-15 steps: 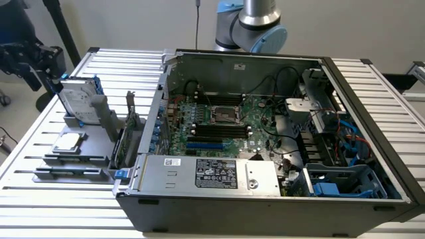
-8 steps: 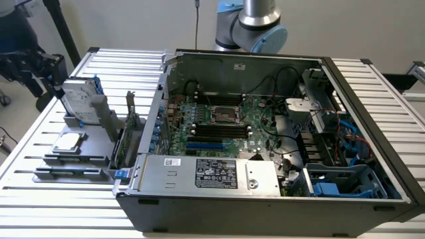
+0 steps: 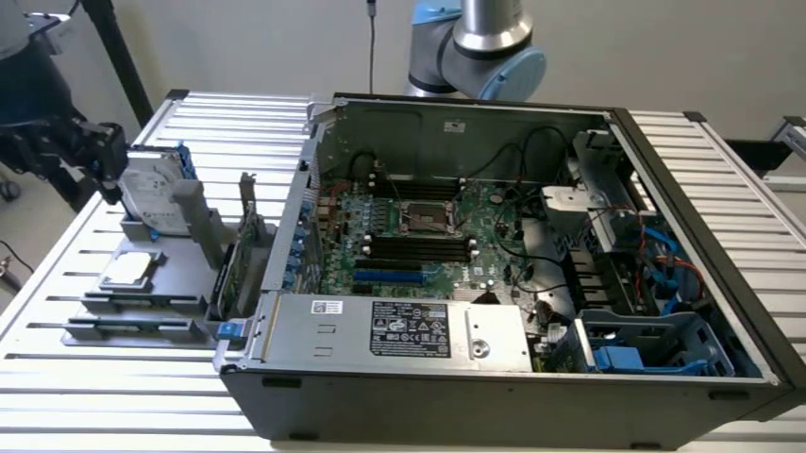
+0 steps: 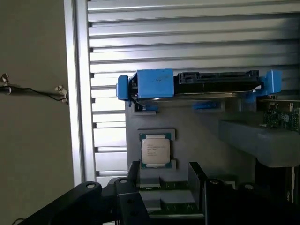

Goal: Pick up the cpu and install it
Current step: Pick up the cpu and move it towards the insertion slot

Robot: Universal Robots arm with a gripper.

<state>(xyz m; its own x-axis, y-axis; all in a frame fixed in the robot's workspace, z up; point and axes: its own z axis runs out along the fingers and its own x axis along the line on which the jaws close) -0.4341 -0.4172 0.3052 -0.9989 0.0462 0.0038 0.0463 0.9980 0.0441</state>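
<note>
Gripper (image 4: 165, 180) is hovering over the grey fixture plate (image 4: 201, 131), its two dark fingers (image 4: 135, 176) standing spread and carrying nothing. The gap between them is lining up roughly with the cpu (image 4: 155, 150), which is lying just beyond the fingertips, apart from them. The cpu (image 3: 130, 271) is resting flat in a shallow pocket of the plate, metal top facing up, near the bench (image 3: 75, 377) edge on the exterior view's left. Laid that way, I judge, its side edges are offering themselves to a grip from above and its underside is being kept off anything hard. Beyond it, toward the bench's far corner, the hard drive (image 3: 154, 193) in its blue frame is standing on edge in a slot. An expansion card (image 3: 248, 247) is standing upright between the plate and the computer case (image 3: 504, 401); parking both vertically is leaving the cpu's pocket unobstructed. The case is lying on its side across the middle of the bench, open upward, so the motherboard (image 3: 435, 247) is facing up and the socket (image 3: 422, 219) is reachable straight down. Whether the socket's latch is open I cannot tell. Pick-up not yet made: cpu sitting untouched, well apart from the socket
</note>
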